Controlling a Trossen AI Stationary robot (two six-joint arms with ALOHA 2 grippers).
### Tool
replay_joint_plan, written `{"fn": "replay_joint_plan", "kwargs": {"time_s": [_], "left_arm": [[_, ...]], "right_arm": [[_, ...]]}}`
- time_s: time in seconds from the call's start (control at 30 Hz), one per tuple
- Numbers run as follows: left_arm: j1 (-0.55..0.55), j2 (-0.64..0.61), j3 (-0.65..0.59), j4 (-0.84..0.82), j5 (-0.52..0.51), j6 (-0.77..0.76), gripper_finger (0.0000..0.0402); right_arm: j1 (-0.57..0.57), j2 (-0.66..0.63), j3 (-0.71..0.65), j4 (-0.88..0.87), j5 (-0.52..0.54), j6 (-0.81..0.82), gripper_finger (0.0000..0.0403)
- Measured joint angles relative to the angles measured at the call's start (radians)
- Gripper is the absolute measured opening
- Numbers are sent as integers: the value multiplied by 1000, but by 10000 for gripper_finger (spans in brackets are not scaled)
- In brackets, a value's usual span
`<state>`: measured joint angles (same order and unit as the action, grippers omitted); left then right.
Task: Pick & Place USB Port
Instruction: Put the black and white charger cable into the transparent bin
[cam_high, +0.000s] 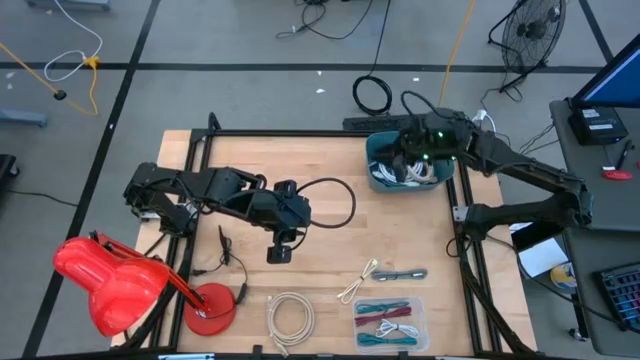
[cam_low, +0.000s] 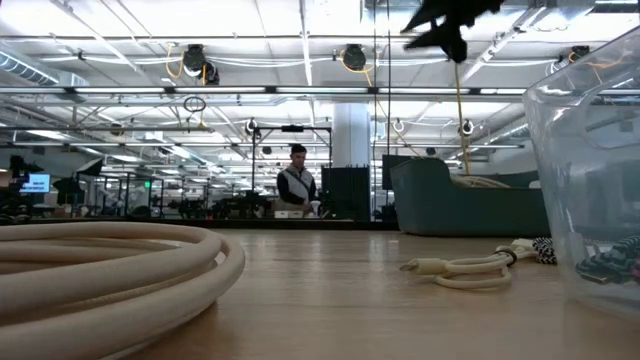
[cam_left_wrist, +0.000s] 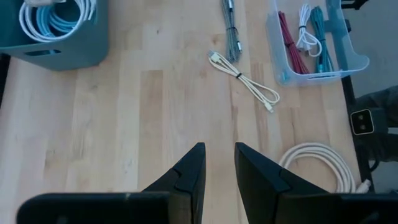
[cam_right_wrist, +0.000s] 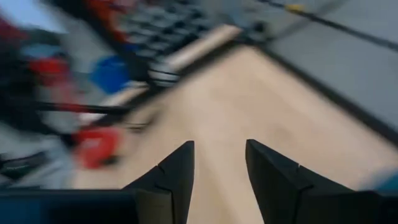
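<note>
- Teal bin (cam_high: 378, 152) at the far right corner of the wooden table (cam_high: 330, 225), stuffed with coiled white and pale blue cables (cam_high: 412, 174); same bin in the left wrist view (cam_left_wrist: 59, 46), coils (cam_left_wrist: 55, 14) poking over its rim.
- Right gripper (cam_high: 412, 152) hovering directly over that bin, fingers (cam_right_wrist: 177, 171) parted with a clear gap and nothing between them; right wrist view heavily blurred, bare wood showing past the tips.
- Nearer the front, a loose cream USB cable (cam_high: 358, 283) lying flat on the wood, tied at its middle, with a grey braided cable (cam_high: 400, 273) just beside it; both also in the left wrist view, cream (cam_left_wrist: 244, 79) and grey (cam_left_wrist: 230, 28).
- Clear plastic tray (cam_high: 420, 335) at the front edge, holding bundled red, teal and white cables (cam_high: 385, 318); tray wall looming large at the right of the low view (cam_low: 590, 180).
- Thick white cable coil (cam_high: 290, 318) left of the tray, near the front edge; filling the low view's foreground (cam_low: 110, 265).
- Left gripper (cam_high: 279, 254) hanging above the middle of the table, well apart from every cable, fingers (cam_left_wrist: 189, 177) slightly parted and holding nothing.
- Red lamp (cam_high: 105, 285) with its round base (cam_high: 210, 305) at the front left corner.
- Black loop of cable (cam_high: 330, 200) beside the left arm.
- In the low view, a person (cam_low: 296, 185) standing in the room far behind the table.
</note>
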<state>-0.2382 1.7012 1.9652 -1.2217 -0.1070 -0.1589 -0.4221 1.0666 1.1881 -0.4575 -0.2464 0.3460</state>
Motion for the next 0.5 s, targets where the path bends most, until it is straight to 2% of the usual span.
{"fn": "replay_joint_plan", "kwargs": {"time_s": [0.13,0.37,0.5], "left_arm": [[0,0,0,2,0,19,88],[5,0,0,21,0,47,88],[5,0,0,21,0,50,88]], "right_arm": [[124,-22,0,67,-73,84,134],[396,-25,-4,63,-100,225,134],[546,-23,-50,61,-99,320,134]]}}
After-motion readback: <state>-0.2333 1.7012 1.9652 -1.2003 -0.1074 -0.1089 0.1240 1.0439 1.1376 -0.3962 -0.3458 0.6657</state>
